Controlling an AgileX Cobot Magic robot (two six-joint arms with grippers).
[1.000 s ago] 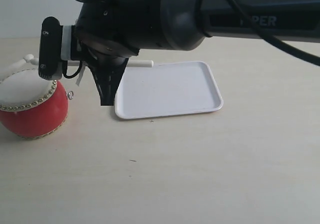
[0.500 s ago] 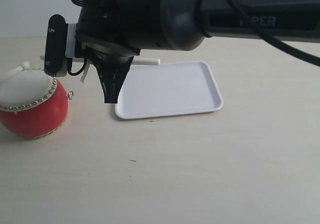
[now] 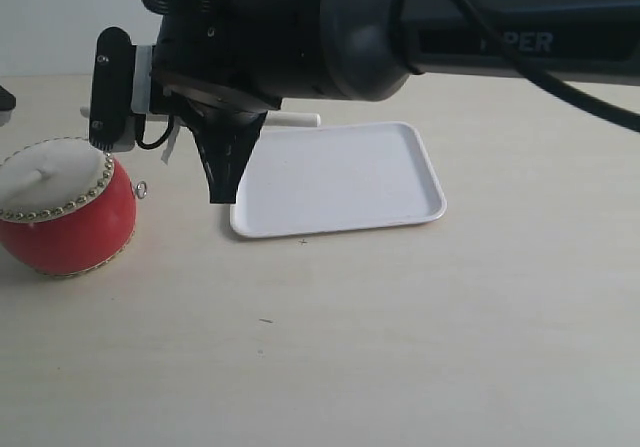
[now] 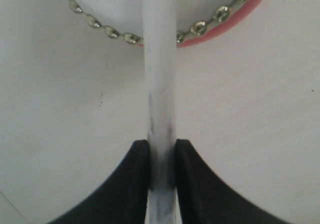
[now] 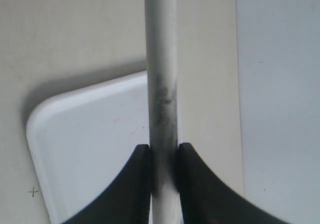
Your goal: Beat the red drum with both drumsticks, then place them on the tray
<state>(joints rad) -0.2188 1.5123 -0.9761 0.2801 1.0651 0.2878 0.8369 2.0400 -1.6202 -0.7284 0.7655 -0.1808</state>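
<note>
The red drum point(image 3: 65, 217) with its cream skin sits at the left of the table, and the white tray point(image 3: 340, 177) lies to its right. My right gripper point(image 3: 222, 189) hangs between them, shut on a drumstick point(image 3: 298, 120) that lies level above the tray's far left corner. The right wrist view shows that gripper point(image 5: 163, 151) clamping its stick point(image 5: 160, 43) over the tray point(image 5: 90, 144). My left gripper point(image 4: 161, 149) is shut on the other drumstick point(image 4: 160, 58), which points across the studded rim of the drum point(image 4: 240, 18). That stick's tip is in view at the drum skin.
The big dark right arm point(image 3: 420, 27) fills the top of the exterior view and hides the table behind it. Bare pale tabletop point(image 3: 400, 347) spreads in front of the drum and tray. A dark part point(image 3: 4, 100) shows at the left edge.
The right gripper and its stick shifted slightly right, then held still. A stick tip that was over the drum skin half a second ago has come down and still shows in the exterior view.
</note>
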